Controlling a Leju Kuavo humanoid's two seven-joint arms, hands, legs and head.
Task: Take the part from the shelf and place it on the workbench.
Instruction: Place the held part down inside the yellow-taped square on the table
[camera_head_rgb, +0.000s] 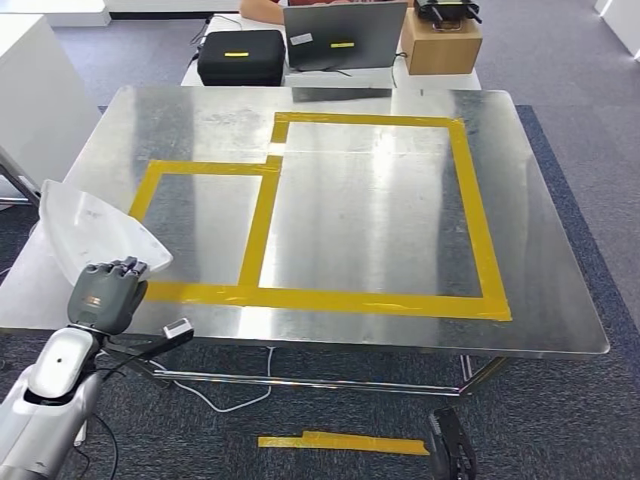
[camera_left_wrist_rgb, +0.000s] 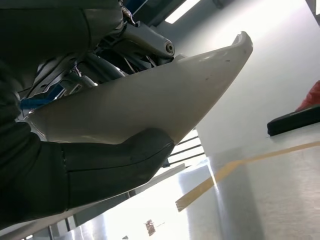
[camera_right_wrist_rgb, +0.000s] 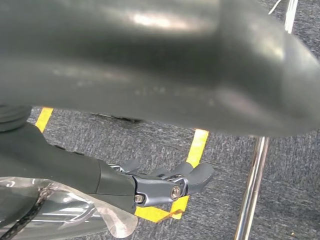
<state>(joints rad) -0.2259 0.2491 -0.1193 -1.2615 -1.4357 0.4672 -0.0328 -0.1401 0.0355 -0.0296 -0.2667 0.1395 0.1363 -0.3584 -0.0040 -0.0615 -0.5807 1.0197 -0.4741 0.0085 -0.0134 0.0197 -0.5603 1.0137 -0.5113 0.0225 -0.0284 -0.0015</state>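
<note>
The left hand (camera_head_rgb: 106, 295) holds the part (camera_head_rgb: 94, 235) — a white, curved, pointed shell — at the near left corner of the steel desk (camera_head_rgb: 528, 250), its tip reaching over the yellow tape outline (camera_head_rgb: 256, 225) while a small part of it hangs over the desk's edge. The main risk, judging from this, is a slip: the shell looks smooth and broad, the grip sits at one end, and a tilt of the wrist could let it slide out and drop to the carpet. Setting it down too close to the edge could also let it tip off.

In the left wrist view the thick thumb (camera_left_wrist_rgb: 124, 160) presses up under the part (camera_left_wrist_rgb: 158, 100), with the darker fingers (camera_left_wrist_rgb: 113, 60) clamped on its other side — closed firmly on it, not merely touching.

The right hand (camera_right_wrist_rgb: 166, 185) hangs low beside the desk leg (camera_right_wrist_rgb: 251, 190), over carpet and floor tape (camera_right_wrist_rgb: 188, 165). Its fingers (camera_right_wrist_rgb: 188, 177) appear extended and hold nothing.
</note>
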